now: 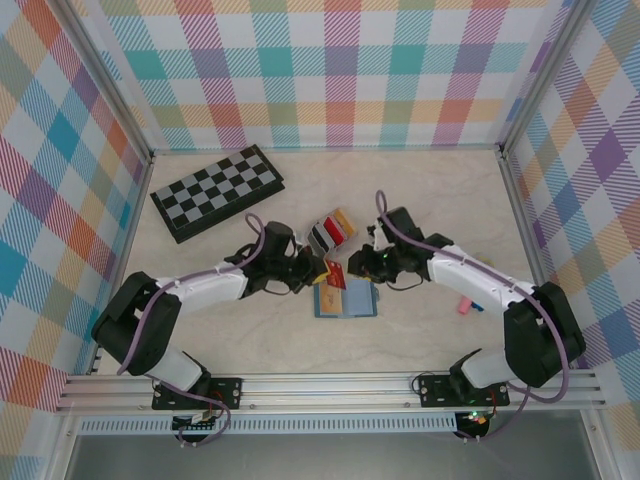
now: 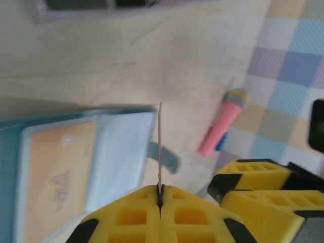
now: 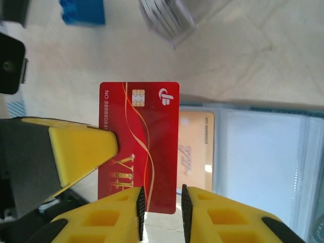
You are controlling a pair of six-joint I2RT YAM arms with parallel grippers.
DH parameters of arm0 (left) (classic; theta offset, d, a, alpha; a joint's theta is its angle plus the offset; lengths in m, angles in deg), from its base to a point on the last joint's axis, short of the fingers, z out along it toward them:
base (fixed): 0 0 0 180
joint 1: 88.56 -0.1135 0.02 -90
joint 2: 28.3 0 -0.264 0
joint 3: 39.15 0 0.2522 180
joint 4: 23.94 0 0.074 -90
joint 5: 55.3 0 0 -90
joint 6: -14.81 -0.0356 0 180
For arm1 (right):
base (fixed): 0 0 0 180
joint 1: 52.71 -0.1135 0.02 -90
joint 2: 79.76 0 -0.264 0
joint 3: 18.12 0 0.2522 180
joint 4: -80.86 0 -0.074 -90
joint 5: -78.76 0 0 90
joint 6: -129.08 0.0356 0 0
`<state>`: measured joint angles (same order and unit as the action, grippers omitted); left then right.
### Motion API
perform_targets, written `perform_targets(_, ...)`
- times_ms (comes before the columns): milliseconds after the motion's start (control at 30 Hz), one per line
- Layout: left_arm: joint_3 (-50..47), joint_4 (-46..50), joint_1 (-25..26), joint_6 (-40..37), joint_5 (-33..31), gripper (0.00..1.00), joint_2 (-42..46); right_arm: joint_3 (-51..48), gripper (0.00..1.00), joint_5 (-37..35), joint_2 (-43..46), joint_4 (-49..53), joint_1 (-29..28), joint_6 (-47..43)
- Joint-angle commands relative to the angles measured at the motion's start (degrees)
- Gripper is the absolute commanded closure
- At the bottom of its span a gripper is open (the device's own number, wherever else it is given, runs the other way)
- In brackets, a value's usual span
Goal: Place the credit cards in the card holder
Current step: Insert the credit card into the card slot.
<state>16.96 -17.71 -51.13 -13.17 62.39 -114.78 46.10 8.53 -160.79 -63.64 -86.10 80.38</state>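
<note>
Just on the near side of the clear card rack (image 1: 330,232), between it and the open wallet (image 1: 348,300), the red card (image 3: 139,136) hangs clear of the table. The left gripper (image 2: 160,195) has its jaws pressed together on one long edge of it. From the left wrist the card reads as a thin upright line rising from the seam between the yellow pads. The right gripper (image 3: 162,208) sits close on the other side of the card from the left one, its jaws apart with the card's lower edge showing across the gap, so it appears to hold nothing. An orange card (image 3: 195,152) lies in a clear pocket of the wallet, and several cards (image 1: 332,233) still stand in the rack. The step in hand looks like carrying the red card to a free pocket of the wallet. It would probably go best if the right arm backs away from the wallet first. The left arm should then bring the card to the wallet and slide the free edge straight into the pocket. It should let go only once the card is seated, since a skewed entry could catch on the pocket.
</note>
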Motion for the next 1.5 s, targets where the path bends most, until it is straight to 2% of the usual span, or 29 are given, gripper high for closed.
perform_targets(0,-2.76,1.32,3.43,-7.69,-7.82,1.00,2.68,-5.63,0.75,-5.24,0.66,-4.28,-1.59,1.71)
perform_targets(133,-6.26,-2.96,6.16,-10.01,-12.32,1.00,3.37,-6.96,0.76,-7.21,-0.65,-3.52,-1.60,-0.31)
perform_targets(433,-7.76,-12.35,7.21,-10.56,-8.70,1.00,-1.38,-5.94,0.76,-12.91,-5.68,-0.11,-0.66,-4.72)
perform_targets(933,-10.97,-19.29,8.43,-6.90,-10.20,1.00,-6.33,-9.39,0.78,-11.59,-8.66,-3.19,0.03,-3.97)
perform_targets(1467,-11.50,-30.25,10.24,-4.12,-8.43,1.00,-10.88,-10.44,0.79,-12.32,-11.26,-4.80,0.08,-2.63)
